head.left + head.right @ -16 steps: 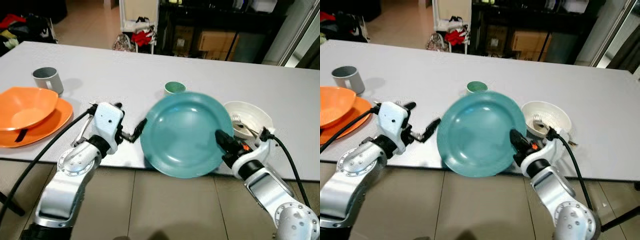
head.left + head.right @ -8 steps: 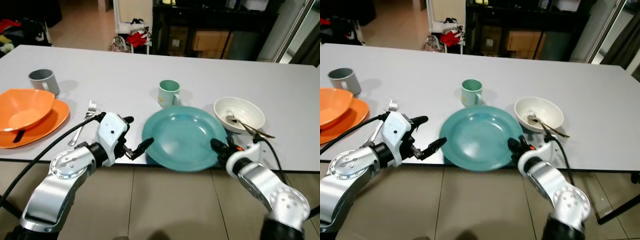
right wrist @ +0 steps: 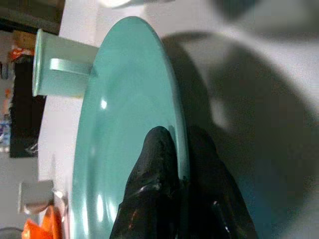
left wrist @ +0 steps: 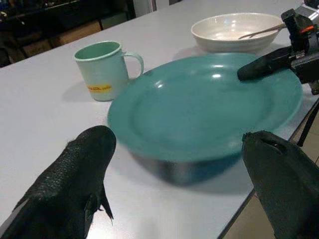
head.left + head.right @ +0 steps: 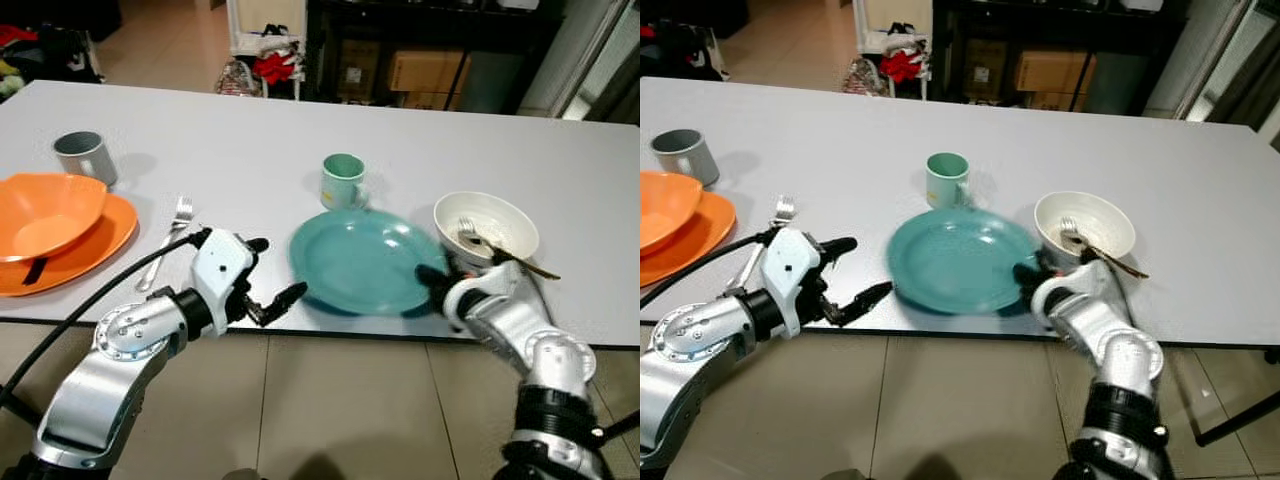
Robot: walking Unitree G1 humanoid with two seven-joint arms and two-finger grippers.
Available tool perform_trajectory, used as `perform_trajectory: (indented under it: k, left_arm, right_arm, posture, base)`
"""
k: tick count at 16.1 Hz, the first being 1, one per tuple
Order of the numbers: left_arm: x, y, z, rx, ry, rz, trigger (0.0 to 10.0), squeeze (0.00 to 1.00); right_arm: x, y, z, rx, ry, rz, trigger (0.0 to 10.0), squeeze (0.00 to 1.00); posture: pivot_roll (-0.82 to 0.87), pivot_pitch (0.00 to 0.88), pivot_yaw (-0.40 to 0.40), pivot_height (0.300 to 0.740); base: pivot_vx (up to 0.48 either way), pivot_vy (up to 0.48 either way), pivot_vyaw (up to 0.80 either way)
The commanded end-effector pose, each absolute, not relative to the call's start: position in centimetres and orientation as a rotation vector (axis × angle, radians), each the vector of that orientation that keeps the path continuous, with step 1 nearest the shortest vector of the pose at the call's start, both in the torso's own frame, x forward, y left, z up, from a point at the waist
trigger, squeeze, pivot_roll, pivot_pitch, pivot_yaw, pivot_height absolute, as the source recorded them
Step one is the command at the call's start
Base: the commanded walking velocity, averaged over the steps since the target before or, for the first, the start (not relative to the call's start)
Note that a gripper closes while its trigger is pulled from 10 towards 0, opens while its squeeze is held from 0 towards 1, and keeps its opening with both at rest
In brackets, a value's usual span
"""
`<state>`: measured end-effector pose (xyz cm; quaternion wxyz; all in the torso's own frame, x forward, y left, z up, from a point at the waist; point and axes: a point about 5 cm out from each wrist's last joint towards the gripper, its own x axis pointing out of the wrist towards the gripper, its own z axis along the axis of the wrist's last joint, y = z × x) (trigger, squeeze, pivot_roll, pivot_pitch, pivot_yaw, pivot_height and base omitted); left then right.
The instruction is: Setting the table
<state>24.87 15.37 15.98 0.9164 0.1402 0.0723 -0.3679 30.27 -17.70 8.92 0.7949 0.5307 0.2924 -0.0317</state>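
Teal plate [image 5: 362,262]: near the front edge of the white table [image 5: 250,150], just in front of the mint mug and beside the white bowl. In the left wrist view it sits a little above its own shadow, so it appears slightly raised off the surface rather than lying flat.
Right gripper [image 3: 172,164]: clamped on the plate's near right rim, one black finger on the upper face and the other under the edge. In the left eye view it sits at the rim between plate and bowl.
Left gripper [image 5: 268,277]: fingers spread apart and holding nothing, at the table's front edge just left of the plate, not touching it. The left wrist view looks between both fingertips [image 4: 79,169] toward the plate.
Mint mug [image 5: 342,181]: upright, directly behind the plate, handle toward the bowl side, a small label on its side.
White bowl [image 5: 487,225]: just right of the plate, holding a fork [image 5: 478,243] whose handle sticks out over the rim toward the table edge.
Second fork [image 5: 170,237]: flat on the table, left of the left gripper, between it and the orange dishes.
Orange bowl [image 5: 45,210]: resting on an orange plate [image 5: 105,240] at the table's left end.
Grey mug [image 5: 83,156]: upright behind the orange dishes.
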Motion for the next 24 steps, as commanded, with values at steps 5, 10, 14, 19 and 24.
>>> perform_trajectory:
  k: [5, 10, 14, 19, 24]
  left_arm:
    - [24.7, 15.1, 16.2, 0.305, 0.141, -0.779, 10.0, 0.0]
    - [24.7, 15.1, 16.2, 0.315, 0.146, -0.78, 10.0, 0.0]
    - [24.7, 15.2, 16.4, 0.313, 0.141, -0.782, 10.0, 0.0]
    - [24.6, 14.8, 16.3, 0.305, 0.139, -0.806, 10.0, 0.0]
    - [24.8, 14.7, 16.4, 0.302, 0.133, -0.808, 10.0, 0.0]
  right_arm:
    - [30.9, -17.8, 8.1, 1.066, 0.604, -0.064, 10.0, 0.87]
    - [30.4, -17.0, 8.0, 1.083, 0.607, 0.019, 10.0, 1.0]
    - [29.0, -17.4, 9.5, 0.927, 0.592, 0.06, 10.0, 1.0]
    - [25.6, -18.1, 10.9, 0.699, 0.639, 0.089, 10.0, 1.0]
    - [24.1, -18.6, 13.9, 0.286, 0.584, 0.139, 10.0, 1.0]
  posture:
    - [0.08, 0.0, -0.042, 0.74]
    - [0.08, 0.0, -0.04, 0.74]
    - [0.08, 0.0, -0.043, 0.74]
    - [0.07, 0.0, -0.035, 0.74]
    - [0.06, 0.0, -0.026, 0.74]
  base:
    - [0.0, 0.0, 0.0]
    - [0.0, 0.0, 0.0]
    - [0.0, 0.0, 0.0]
    - [0.0, 0.0, 0.0]
    - [0.0, 0.0, 0.0]
